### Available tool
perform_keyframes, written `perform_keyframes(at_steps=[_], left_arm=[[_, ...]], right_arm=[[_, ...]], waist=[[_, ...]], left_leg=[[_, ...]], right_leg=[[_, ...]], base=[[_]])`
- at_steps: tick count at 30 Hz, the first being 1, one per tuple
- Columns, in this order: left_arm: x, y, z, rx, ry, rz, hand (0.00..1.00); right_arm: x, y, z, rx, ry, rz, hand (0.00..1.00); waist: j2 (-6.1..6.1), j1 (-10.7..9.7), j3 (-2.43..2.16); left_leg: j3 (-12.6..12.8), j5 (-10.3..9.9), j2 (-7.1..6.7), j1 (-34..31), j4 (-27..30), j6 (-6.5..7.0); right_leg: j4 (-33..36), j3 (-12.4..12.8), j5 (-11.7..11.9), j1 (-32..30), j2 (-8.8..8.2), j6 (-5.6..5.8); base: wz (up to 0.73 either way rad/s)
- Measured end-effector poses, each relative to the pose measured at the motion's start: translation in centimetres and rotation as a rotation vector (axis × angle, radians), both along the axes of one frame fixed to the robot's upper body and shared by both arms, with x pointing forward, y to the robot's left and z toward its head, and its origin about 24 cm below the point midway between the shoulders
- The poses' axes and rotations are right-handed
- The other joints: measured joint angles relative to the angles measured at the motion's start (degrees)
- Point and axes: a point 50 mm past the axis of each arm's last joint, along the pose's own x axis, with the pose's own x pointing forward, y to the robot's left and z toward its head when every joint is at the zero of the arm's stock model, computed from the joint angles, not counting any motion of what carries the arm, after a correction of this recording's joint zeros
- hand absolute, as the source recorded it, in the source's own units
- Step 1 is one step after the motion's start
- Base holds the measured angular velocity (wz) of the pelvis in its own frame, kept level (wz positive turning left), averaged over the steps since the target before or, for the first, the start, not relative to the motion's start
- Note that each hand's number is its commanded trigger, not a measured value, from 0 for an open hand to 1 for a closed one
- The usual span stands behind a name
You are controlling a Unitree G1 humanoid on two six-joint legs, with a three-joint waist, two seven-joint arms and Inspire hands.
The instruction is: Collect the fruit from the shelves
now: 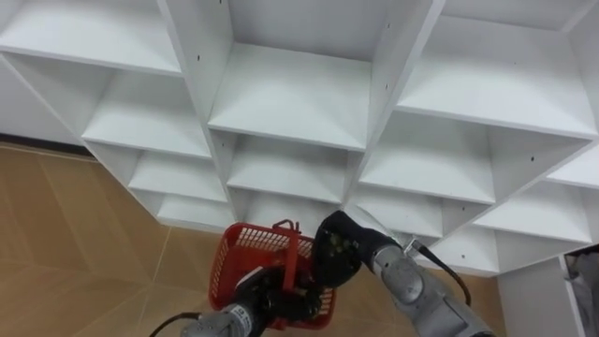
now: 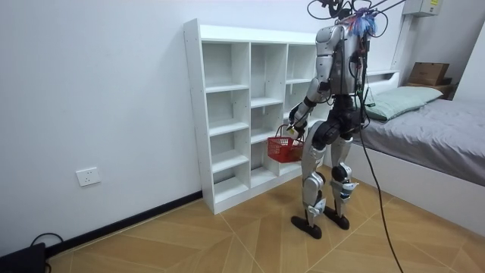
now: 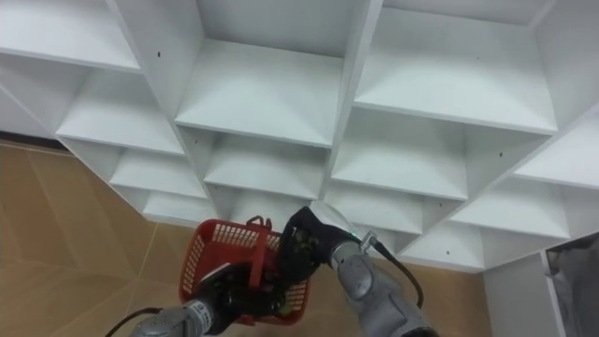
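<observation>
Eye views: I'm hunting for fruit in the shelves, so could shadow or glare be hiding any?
Left eye view: the shelf unit is evenly lit, with soft grey shade only at the compartment backs and no glare; right eye view: likewise, darkest inside the red basket; room view: diffuse light, compartments slightly shaded.

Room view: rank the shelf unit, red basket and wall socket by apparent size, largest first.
Largest: shelf unit.
Middle: red basket.
Smallest: wall socket, well below the basket in apparent size.
</observation>
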Motion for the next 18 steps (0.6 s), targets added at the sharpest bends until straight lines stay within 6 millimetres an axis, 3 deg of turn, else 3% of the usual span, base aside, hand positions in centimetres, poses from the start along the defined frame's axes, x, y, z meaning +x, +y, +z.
perform_keyframes(at_steps=[1,2,3,10,18], left_arm=[[0.03,-0.08,0.02,0.000,-0.002,-0.003,1.00],[0.03,-0.12,0.02,0.008,-0.005,-0.013,1.00],[0.03,-0.12,0.02,0.008,-0.005,-0.014,1.00],[0.31,-0.16,0.08,0.011,-0.008,-0.017,1.00],[0.77,-0.15,0.21,0.016,-0.014,-0.019,1.00]], right_arm=[[0.29,0.21,0.27,-0.013,-0.016,0.014,0.41],[0.55,0.45,0.52,-0.016,-0.028,0.023,0.25],[0.65,0.60,0.63,-0.018,-0.034,0.027,0.00],[0.81,1.20,0.88,-0.021,-0.044,0.049,0.00],[0.94,1.16,0.99,-0.027,-0.053,0.050,0.00]], waist=[[-0.03,0.04,0.07],[-0.06,0.06,0.08],[-0.08,0.06,0.09],[-0.36,0.11,0.45],[-0.40,0.14,0.47]], left_leg=[[-0.18,0.00,-0.01,-0.07,0.06,0.00],[-0.33,0.00,-0.03,-0.10,0.09,0.00],[-0.37,0.00,-0.04,-0.10,0.09,0.00],[-0.70,0.00,-0.08,-0.45,0.17,0.00],[-0.70,0.00,-0.09,-0.40,0.16,0.00]], right_leg=[[0.01,-0.19,0.00,0.02,0.00,-0.01],[0.01,-0.31,0.00,0.07,-0.01,-0.01],[0.00,-0.35,0.00,0.08,-0.01,-0.01],[-0.04,-0.92,0.00,0.00,-0.05,0.00],[-0.01,-0.94,0.00,0.00,-0.08,0.00]], base=[[0.08],[0.07],[0.04],[0.02],[0.00]])
